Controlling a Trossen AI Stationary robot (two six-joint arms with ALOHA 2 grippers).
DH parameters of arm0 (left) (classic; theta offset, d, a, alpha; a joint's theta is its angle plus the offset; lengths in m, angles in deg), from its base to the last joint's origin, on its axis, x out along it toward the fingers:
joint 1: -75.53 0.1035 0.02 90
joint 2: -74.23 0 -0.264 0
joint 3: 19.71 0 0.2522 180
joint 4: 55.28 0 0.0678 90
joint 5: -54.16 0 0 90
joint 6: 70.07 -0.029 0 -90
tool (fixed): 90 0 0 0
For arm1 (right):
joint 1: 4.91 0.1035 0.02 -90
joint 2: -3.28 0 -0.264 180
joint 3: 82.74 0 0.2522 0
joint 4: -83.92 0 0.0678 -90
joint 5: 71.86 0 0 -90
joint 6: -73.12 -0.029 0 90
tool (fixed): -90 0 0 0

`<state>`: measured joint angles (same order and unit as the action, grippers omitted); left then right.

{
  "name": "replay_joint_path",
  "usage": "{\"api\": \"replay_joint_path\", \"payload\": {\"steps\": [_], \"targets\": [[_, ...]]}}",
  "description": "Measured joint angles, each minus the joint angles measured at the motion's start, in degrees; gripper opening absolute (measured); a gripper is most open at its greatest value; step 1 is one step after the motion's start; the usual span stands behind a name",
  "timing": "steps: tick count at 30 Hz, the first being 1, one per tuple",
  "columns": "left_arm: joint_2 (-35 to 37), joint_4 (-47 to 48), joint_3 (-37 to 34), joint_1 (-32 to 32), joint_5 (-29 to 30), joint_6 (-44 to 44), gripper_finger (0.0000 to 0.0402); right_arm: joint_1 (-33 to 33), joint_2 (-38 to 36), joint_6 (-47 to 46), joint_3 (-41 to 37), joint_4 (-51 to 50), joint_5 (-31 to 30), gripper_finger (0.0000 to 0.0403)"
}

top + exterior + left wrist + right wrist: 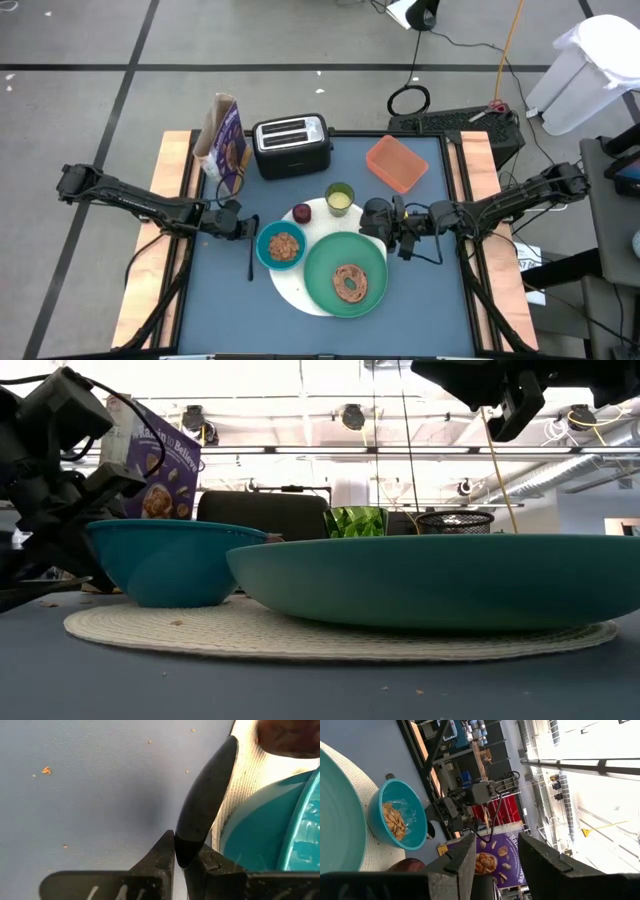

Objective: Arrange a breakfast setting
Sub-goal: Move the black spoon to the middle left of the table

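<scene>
Spoon (251, 258) handle sits clamped in our left gripper (179, 861), lying on the worktop (220, 300) just left of the blue bowl (281, 246). Right of that bowl, beyond the green plate (345, 275), our right gripper (385, 225) hovers with fingers apart, holding nothing.

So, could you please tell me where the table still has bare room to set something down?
Bare blue mat lies along the near-left corner, below the left gripper and its spoon, and near-right below the right gripper. Crowded: the white placemat with blue bowl, green plate, lime cup.
</scene>
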<state>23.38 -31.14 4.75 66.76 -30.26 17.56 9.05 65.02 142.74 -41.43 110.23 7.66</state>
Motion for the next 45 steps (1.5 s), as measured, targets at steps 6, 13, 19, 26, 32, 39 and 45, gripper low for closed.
{"api": "replay_joint_path", "payload": {"steps": [6,13,19,26,32,39,45], "targets": [[-0.1,0.6,-0.1,0.0,0.7,-0.1,0.0047,0.0,0.0,0.0,0.0,0.0,0.0,0.0141],[-0.2,2.1,-0.1,0.0,0.6,-0.1,0.0108,0.0,0.0,0.0,0.0,0.0,0.0,0.0141],[-0.2,2.0,-0.1,0.0,0.3,-0.3,0.0115,0.0,0.0,0.0,0.0,0.0,0.0,0.0141],[-0.1,2.0,-0.1,0.0,-1.0,1.0,0.0115,0.0,0.0,0.0,0.0,0.0,0.0,0.0141],[-0.1,2.0,-0.1,0.0,-1.5,1.5,0.0115,0.0,0.0,0.0,0.0,0.0,0.0,0.0141],[-0.1,2.9,0.0,0.0,-5.2,3.0,0.0115,0.0,0.0,0.0,0.0,0.0,0.0,0.0141],[0.0,2.9,0.0,0.0,-5.7,3.4,0.0115,0.0,0.0,0.0,0.0,0.0,0.0,0.0141]]}}
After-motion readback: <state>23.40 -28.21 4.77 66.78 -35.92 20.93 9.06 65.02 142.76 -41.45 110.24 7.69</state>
